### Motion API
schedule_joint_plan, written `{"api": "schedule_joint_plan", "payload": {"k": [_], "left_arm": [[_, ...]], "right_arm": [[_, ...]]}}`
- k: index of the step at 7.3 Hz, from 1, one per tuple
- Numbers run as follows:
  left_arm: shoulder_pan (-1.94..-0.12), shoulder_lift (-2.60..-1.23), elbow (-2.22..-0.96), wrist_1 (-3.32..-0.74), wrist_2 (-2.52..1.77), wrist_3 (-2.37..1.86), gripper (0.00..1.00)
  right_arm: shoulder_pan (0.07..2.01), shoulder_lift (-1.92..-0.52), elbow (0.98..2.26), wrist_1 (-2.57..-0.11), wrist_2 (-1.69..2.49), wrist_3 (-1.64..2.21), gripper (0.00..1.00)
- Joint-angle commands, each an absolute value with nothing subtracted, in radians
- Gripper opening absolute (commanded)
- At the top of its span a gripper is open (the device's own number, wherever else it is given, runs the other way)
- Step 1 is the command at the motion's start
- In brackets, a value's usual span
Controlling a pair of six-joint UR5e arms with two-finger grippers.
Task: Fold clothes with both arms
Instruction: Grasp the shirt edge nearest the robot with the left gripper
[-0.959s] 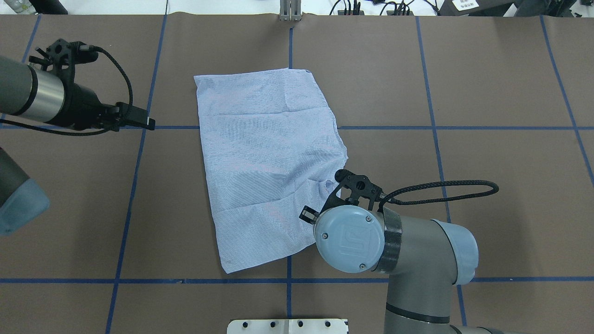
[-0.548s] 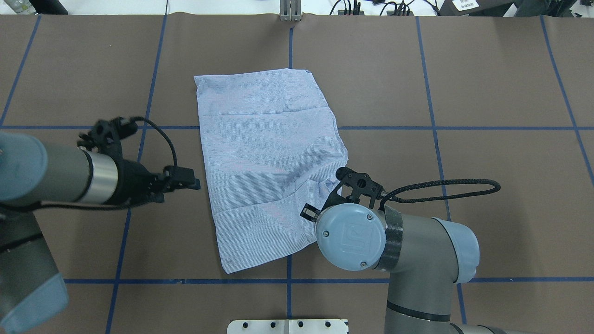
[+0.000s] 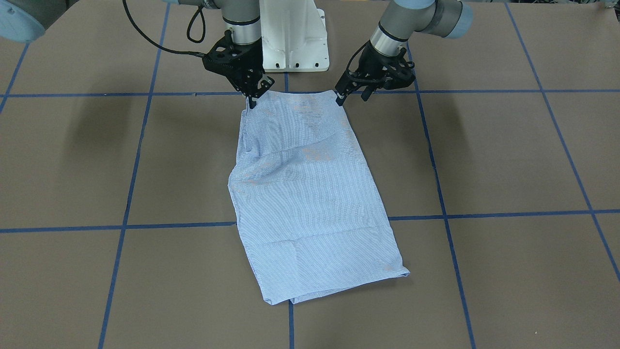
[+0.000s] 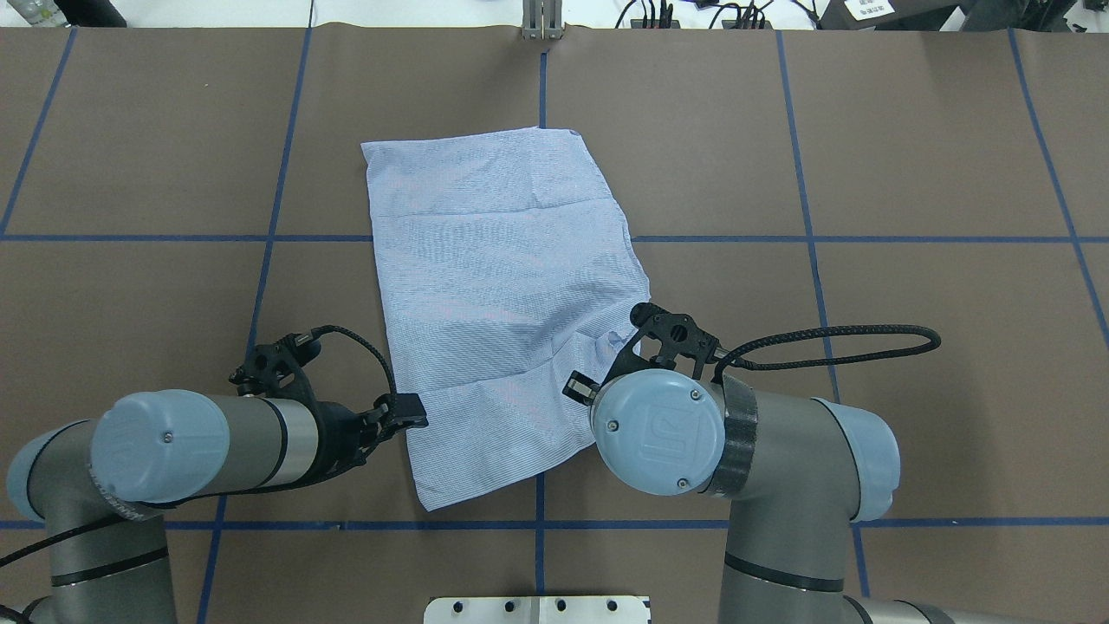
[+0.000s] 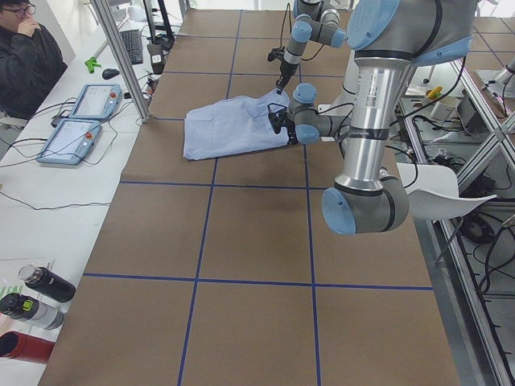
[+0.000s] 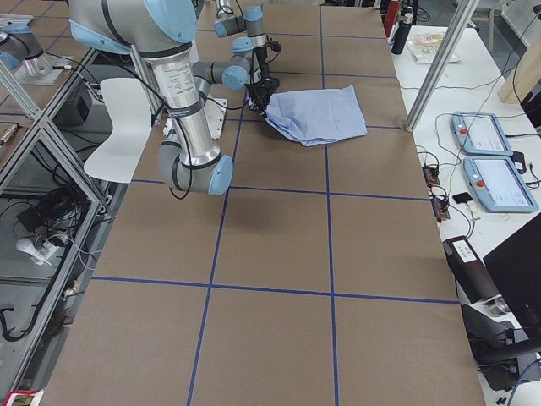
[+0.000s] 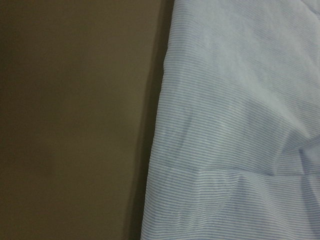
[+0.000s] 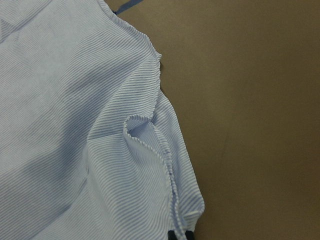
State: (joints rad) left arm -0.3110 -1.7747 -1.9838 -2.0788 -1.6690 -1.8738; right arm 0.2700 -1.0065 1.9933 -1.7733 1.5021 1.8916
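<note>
The clothes are one blue-and-white striped shirt (image 4: pixel 494 286), folded into a long rectangle flat on the brown table (image 4: pixel 910 156). In the front-facing view the shirt (image 3: pixel 310 194) runs from the robot's side toward the camera. My right gripper (image 3: pixel 251 101) is shut on the shirt's near right corner, where the hem curls up (image 8: pixel 150 135). My left gripper (image 3: pixel 351 97) hovers open at the near left corner, with its fingers apart. From overhead the left gripper (image 4: pixel 414 416) hovers over the shirt's left edge. The left wrist view shows only that edge of the shirt (image 7: pixel 240 100) and bare table.
Blue tape lines (image 4: pixel 806 238) grid the table. The white pedestal base (image 3: pixel 293 39) stands just behind both grippers. A person (image 5: pixel 28 48) sits beyond the table's far edge beside teach pendants (image 5: pixel 80 121).
My left arm has swung from the far left of the table down to the shirt's near left edge. The right arm has barely shifted and still holds its corner.
</note>
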Motion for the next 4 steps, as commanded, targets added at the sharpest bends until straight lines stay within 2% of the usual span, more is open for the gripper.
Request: {"api": "schedule_joint_plan", "payload": {"k": [1, 4], "left_arm": [[-0.276, -1.805, -1.964, -2.077, -1.667, -1.881, 1.0], [-0.241, -1.809, -1.95, -2.077, -1.667, -1.882, 1.0]], "right_arm": [[0.272, -1.005, 1.994, -1.773, 1.503, 1.891, 0.0], [0.272, -1.005, 1.994, -1.773, 1.502, 1.891, 0.0]]}}
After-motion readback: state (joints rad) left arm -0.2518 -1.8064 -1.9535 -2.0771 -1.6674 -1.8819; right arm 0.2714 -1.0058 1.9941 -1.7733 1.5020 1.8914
